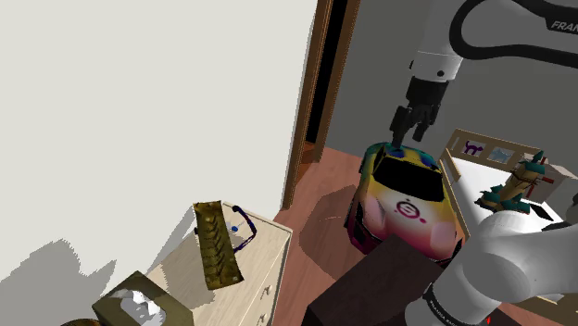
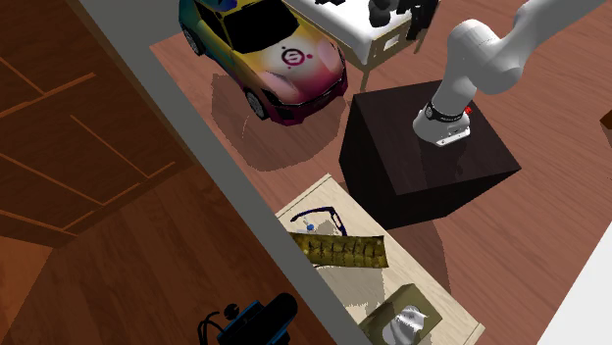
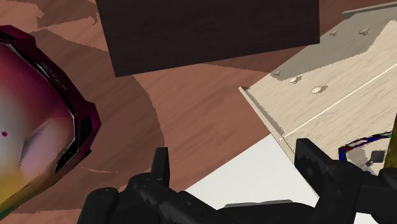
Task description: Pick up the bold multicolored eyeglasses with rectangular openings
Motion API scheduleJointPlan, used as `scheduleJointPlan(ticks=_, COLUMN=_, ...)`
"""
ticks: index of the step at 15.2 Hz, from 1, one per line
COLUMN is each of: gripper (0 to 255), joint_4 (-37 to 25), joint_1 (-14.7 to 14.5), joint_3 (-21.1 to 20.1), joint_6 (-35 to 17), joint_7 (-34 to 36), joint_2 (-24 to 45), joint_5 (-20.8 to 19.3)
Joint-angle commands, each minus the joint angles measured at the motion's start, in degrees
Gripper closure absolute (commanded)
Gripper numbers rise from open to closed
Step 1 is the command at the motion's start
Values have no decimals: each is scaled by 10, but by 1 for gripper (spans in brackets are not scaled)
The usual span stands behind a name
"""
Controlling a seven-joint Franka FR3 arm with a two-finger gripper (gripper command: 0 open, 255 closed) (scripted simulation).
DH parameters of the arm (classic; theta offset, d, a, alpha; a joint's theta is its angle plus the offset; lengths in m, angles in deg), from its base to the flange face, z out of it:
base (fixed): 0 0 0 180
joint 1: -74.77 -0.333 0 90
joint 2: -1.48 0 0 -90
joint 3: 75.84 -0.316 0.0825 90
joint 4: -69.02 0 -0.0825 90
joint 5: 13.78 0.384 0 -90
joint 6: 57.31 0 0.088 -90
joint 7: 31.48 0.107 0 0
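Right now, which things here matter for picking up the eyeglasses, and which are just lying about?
For the job: eyeglasses, open gripper, dresser they lie on.
Lying about: multicoloured toy car, olive patterned slab, figurine.

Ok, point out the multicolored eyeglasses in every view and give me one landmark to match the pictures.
Shoulder view: eyeglasses lower middle, on the pale dresser top, right of an olive patterned strip.
Second exterior view: eyeglasses lower middle, on the dresser top, just above the strip.
Wrist view: eyeglasses on the dresser top, past its knobbed front.
Shared landmark: the pale dresser.
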Motion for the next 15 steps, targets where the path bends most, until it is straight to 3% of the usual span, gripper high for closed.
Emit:
scheduleJointPlan(ticks=1, gripper=0, joint_4=0, joint_1=0, joint_3=0, joint_6=0, joint_7=0, joint_2=0, joint_5=0)
scheduleJointPlan(ticks=15, gripper=0, joint_4=50, joint_1=-37, joint_3=-88, joint_6=-236, joint_7=81, joint_2=186, joint_5=45)
